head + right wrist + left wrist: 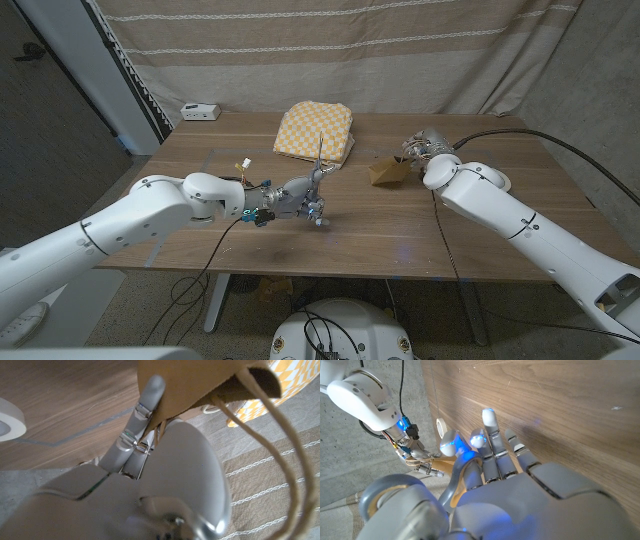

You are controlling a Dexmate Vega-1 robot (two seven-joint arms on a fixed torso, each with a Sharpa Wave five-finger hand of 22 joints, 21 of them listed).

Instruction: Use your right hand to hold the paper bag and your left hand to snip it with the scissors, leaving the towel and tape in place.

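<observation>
From the head view I see my left hand (300,203) gripping the scissors (318,172), blades up, mid-worktop (480,215), before the checkered towel (315,130). My right hand (420,150) holds the paper bag (387,172); its wrist view shows fingers (142,415) pinching the bag's edge and the tape (9,420) nearby.

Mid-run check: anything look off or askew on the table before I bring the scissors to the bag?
Nothing looks spilled or damaged. The towel lies folded at the far edge. The right hand holds the paper bag, which hangs above the table. The left hand holds the scissors blades-up, well short of the bag.
</observation>
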